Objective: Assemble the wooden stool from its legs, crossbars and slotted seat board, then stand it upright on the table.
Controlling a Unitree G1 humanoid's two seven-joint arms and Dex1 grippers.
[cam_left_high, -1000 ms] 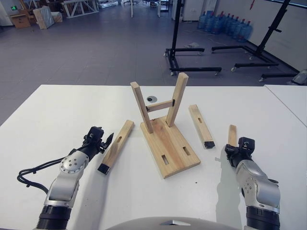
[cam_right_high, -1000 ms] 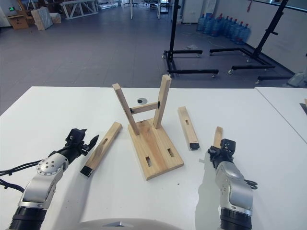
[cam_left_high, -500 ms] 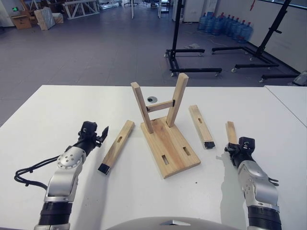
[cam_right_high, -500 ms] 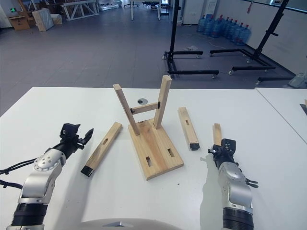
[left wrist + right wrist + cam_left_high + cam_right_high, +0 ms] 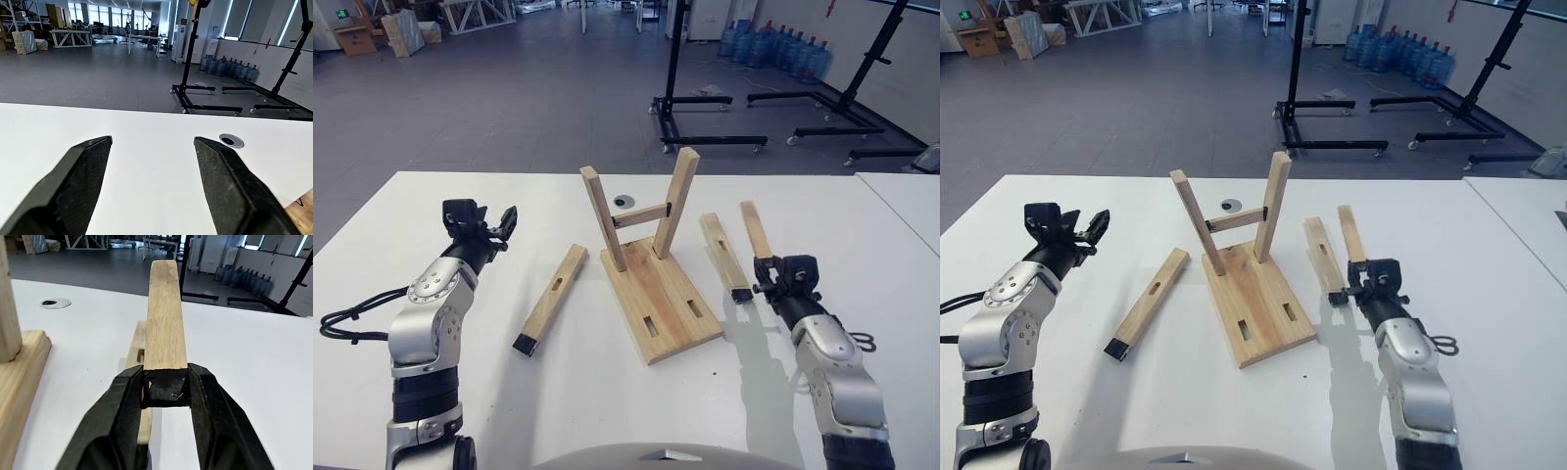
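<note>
Up close, the right claw [image 5: 165,377] is clenched on the black-tipped near end of a flat wooden stick [image 5: 164,313], one finger on each side of it. The stick points away from the robot toward the far edge of the table [image 5: 411,215]. The right forearm stretches forward from the lower right, its wrist in line with the stick. Just beside the stick, on its inner side, a loose leg [image 5: 722,255] lies flat with its black cap toward the robot. Further in lies the seat board [image 5: 661,299], flat on the table, with two legs [image 5: 604,217] standing in its far slots and leaning apart, joined by a short crossbar [image 5: 639,215]; its two near slots are unfilled. Another loose leg [image 5: 551,299] lies left of the board. The left claw [image 5: 489,220] is spread wide and holds nothing. It hangs over the table's left part, well apart from the wood, on a bent, raised arm.
</note>
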